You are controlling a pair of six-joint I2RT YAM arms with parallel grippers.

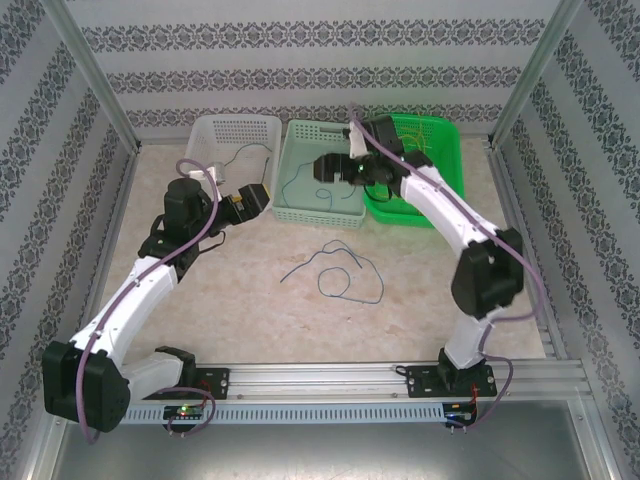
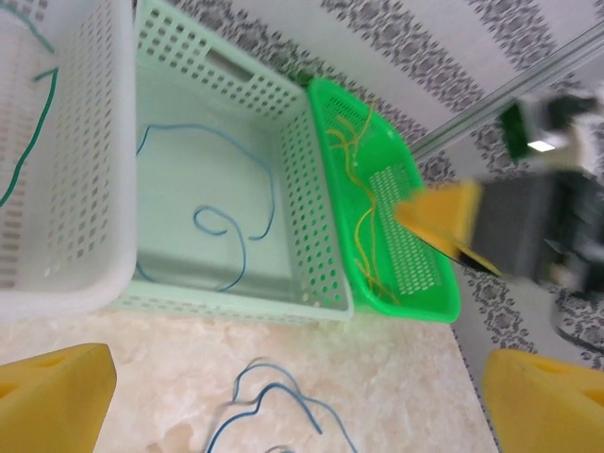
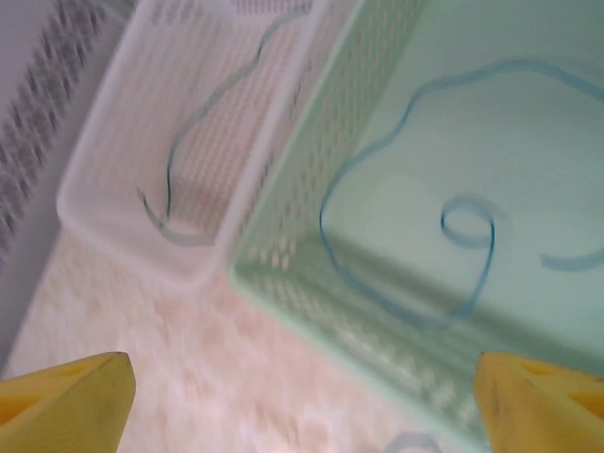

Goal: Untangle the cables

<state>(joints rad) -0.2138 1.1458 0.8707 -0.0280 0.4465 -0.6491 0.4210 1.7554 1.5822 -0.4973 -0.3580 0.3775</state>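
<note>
On marbled tabletop, thin blue cable lies looped.

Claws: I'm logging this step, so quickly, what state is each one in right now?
Left claw: open, holding nothing.
Right claw: open, holding nothing.

3 baskets sit side by side behind 2 loose cables.

Patterned walls, marbled beige tabletop
</note>
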